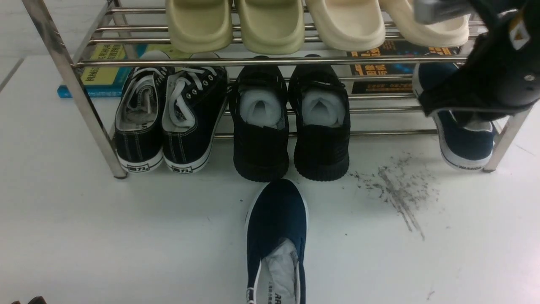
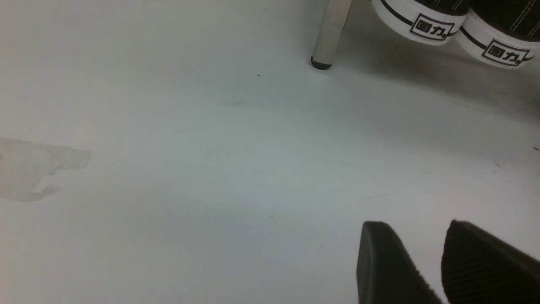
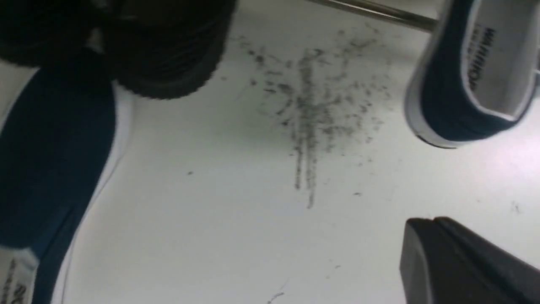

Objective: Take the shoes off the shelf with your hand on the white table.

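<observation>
One navy slip-on shoe point(image 1: 276, 236) point(image 3: 50, 156) lies on the white table point(image 1: 126, 236), toe toward the shelf point(image 1: 253, 61). The other navy shoe point(image 1: 464, 143) point(image 3: 447, 97) sits at the right end of the shelf's lower tier, with "WARRIOR" printed on its white lining. My right arm point(image 1: 485, 76) hangs in front of that shoe and hides part of it. The right gripper point(image 3: 434, 221) is shut with nothing between its fingers, above the table and apart from the shoe. My left gripper point(image 2: 415, 223) stands open and empty over bare table near the shelf's left leg point(image 2: 331, 33).
Black lace-up sneakers point(image 1: 168, 118) and all-black shoes point(image 1: 291, 122) fill the lower tier's left and middle. Pale slippers point(image 1: 274, 25) sit on the top tier. Books point(image 1: 101, 67) lie behind the shelf. Dark scuff streaks point(image 1: 400, 194) mark the table in front of the right side.
</observation>
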